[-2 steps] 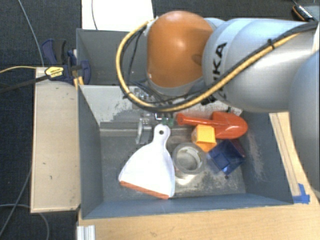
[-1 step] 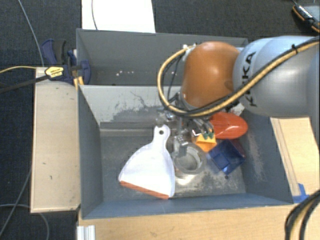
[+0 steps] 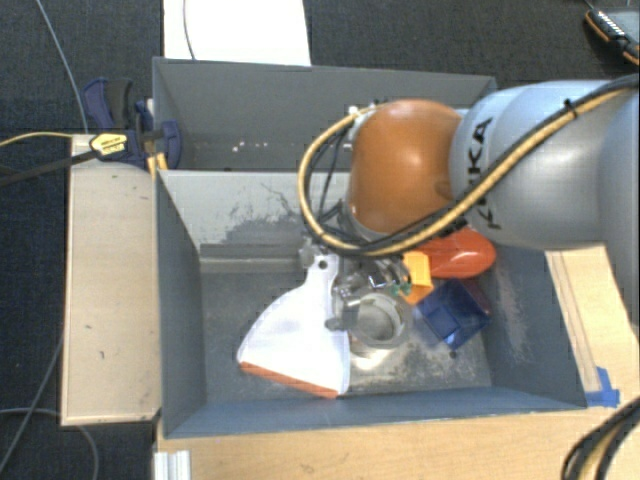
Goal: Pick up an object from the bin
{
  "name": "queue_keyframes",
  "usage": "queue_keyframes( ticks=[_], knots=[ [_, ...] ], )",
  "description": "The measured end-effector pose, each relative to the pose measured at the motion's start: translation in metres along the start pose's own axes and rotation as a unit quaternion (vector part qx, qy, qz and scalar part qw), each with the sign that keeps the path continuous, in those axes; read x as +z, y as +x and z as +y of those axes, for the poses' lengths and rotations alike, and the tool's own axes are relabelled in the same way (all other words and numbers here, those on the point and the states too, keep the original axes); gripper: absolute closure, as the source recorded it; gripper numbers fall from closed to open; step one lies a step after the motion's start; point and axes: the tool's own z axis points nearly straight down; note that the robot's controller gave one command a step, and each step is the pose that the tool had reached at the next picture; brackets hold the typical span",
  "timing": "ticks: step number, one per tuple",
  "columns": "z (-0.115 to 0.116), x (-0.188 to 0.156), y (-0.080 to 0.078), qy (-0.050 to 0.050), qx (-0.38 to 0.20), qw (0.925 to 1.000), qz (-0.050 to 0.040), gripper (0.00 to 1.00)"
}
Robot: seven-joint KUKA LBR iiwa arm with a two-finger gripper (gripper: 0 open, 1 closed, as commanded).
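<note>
The white folded sheet with an orange lower edge lies on the floor of the bin, toward the front and left of centre. It is the thing nearest the end effector. The end effector is low in the bin, at the sheet's upper right corner and just beside a clear round cup. I cannot tell whether it is wide or narrow, since the arm's orange cover hides much of it. A blue box, a small yellow-orange block and an orange rounded thing lie to the right. By my judgement the reach is made, but nothing is visibly held, so the grasp and lift are left.
</note>
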Motion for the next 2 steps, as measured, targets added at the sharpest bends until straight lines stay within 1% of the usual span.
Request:
queue_keyframes(
  ticks=[1, 2],
  knots=[
    [-0.018, 0.025, -0.033, 0.002, -0.142, 0.9898, -0.0003, 0.00],
    [-0.009, 0.090, -0.032, -0.001, -0.127, 0.9919, -0.0029, 0.00]
  ],
)
